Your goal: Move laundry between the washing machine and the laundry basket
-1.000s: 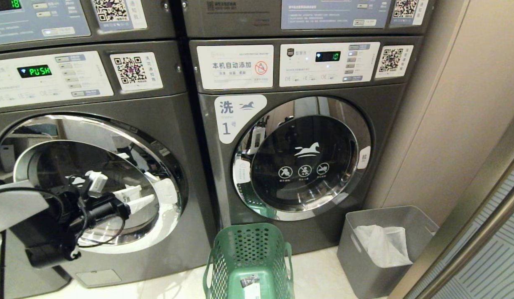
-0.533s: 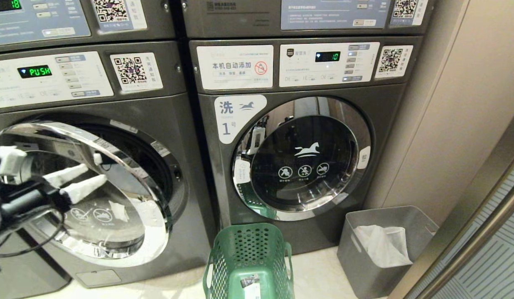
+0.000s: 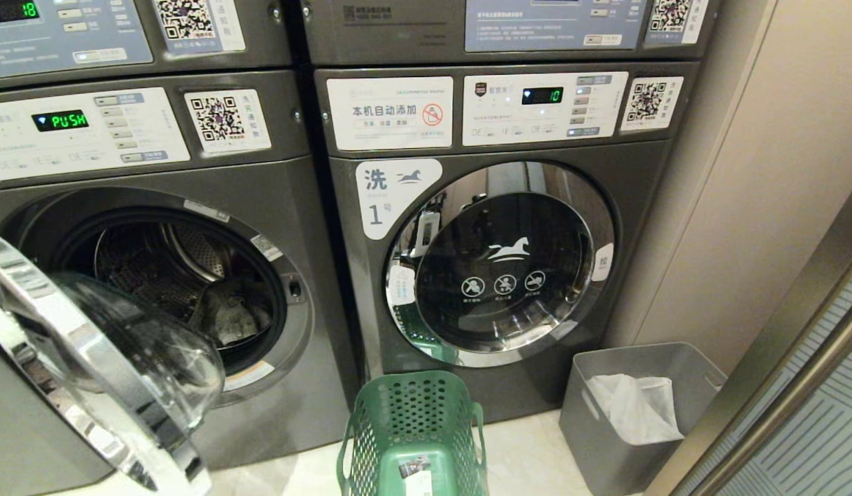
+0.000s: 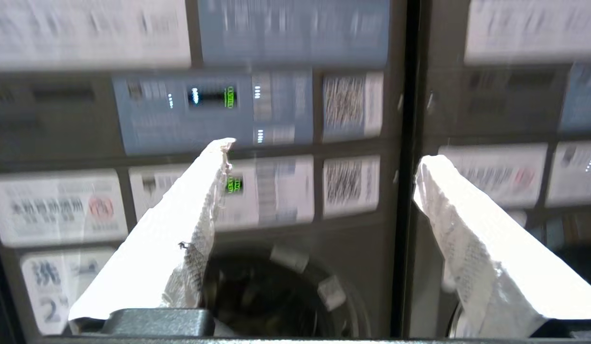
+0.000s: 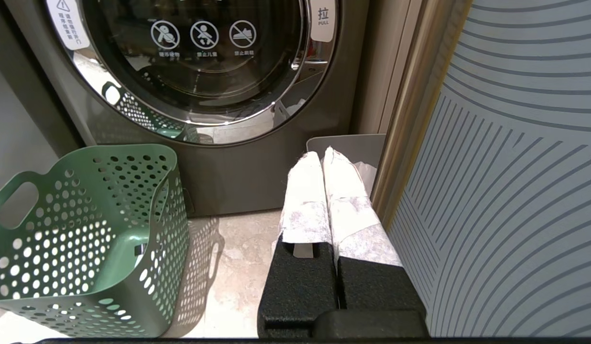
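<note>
Open door (image 3: 88,372) of the left washing machine (image 3: 191,172): cut off at the left and bottom edges of the head view. Laundry (image 3: 233,313) in the drum: dim, kind not discernible. Green laundry basket (image 3: 412,434): near part cropped. Grey bin (image 3: 605,420): partly cropped. Control panels in the left wrist view: blurred, text unreadable.

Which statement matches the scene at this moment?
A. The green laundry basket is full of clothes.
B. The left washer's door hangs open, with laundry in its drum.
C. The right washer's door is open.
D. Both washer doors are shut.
B: the left washer's door is swung outward, exposing the drum with a bundle of laundry inside, while the right washer's door is shut and the green laundry basket holds no clothes.
</note>
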Controlling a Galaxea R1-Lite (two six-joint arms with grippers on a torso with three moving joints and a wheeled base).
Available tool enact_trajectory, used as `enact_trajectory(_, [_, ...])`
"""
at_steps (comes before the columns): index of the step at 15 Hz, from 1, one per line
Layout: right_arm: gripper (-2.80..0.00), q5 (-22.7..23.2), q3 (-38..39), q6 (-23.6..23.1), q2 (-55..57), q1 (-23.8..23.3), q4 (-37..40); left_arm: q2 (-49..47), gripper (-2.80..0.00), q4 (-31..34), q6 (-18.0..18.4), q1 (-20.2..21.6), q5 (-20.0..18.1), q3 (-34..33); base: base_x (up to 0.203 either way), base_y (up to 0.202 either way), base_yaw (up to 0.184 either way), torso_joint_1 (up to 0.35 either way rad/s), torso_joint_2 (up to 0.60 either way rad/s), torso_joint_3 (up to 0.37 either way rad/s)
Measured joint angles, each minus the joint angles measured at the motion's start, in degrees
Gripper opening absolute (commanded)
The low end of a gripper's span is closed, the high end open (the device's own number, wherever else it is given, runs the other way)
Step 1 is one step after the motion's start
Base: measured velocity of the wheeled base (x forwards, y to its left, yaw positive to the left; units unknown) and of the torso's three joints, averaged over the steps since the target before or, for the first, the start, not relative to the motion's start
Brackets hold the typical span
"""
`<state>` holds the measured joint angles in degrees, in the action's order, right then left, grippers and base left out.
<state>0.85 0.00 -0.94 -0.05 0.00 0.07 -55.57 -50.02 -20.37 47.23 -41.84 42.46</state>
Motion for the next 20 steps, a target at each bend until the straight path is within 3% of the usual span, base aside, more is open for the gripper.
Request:
enact_trajectory(4, [-2.80, 0.00, 0.00, 0.00, 0.00, 0.00, 0.00, 2.05, -2.80, 31.48, -2.44, 1.39, 1.85, 18.47, 0.000, 0.000, 0.000, 0.000, 0.00, 0.000])
enact_trajectory(5, [-2.80, 0.00, 0.00, 0.00, 0.00, 0.00, -0.02, 1.55, -2.80, 37.87, -1.50, 0.01, 2.48, 19.77, 0.000, 0.000, 0.000, 0.000, 0.00, 0.000])
enact_trajectory(7, [-2.80, 0.00, 0.00, 0.00, 0.00, 0.00, 0.00, -0.13, -2.80, 49.82, 4.41, -2.55, 7.56, 20.42, 0.000, 0.000, 0.000, 0.000, 0.00, 0.000])
enact_trajectory(9, [-2.80, 0.00, 0.00, 0.00, 0.00, 0.00, 0.00, -2.96, -2.80, 63.27, 14.52, -5.95, 18.48, 21.04, 0.000, 0.000, 0.000, 0.000, 0.00, 0.000])
enact_trajectory(11, [-2.80, 0.00, 0.00, 0.00, 0.00, 0.00, 0.00, -6.18, -2.80, 72.59, 22.34, -10.69, 29.89, 20.97, 0.000, 0.000, 0.000, 0.000, 0.00, 0.000])
enact_trajectory(13, [-2.80, 0.00, 0.00, 0.00, 0.00, 0.00, 0.00, -9.59, -2.80, 74.83, 25.24, -15.04, 42.72, 20.61, 0.000, 0.000, 0.000, 0.000, 0.00, 0.000])
enact_trajectory(15, [-2.80, 0.00, 0.00, 0.00, 0.00, 0.00, 0.00, -14.45, -2.80, 75.03, 23.50, -18.69, 55.25, 20.06, 0.000, 0.000, 0.000, 0.000, 0.00, 0.000])
enact_trajectory(18, [-2.80, 0.00, 0.00, 0.00, 0.00, 0.00, 0.00, -21.91, -2.80, 74.43, 18.98, -20.65, 69.10, 19.23, 0.000, 0.000, 0.000, 0.000, 0.00, 0.000])
enact_trajectory(20, [-2.80, 0.00, 0.00, 0.00, 0.00, 0.00, 0.00, -26.66, -2.80, 74.27, 13.23, -20.36, 77.43, 19.14, 0.000, 0.000, 0.000, 0.000, 0.00, 0.000])
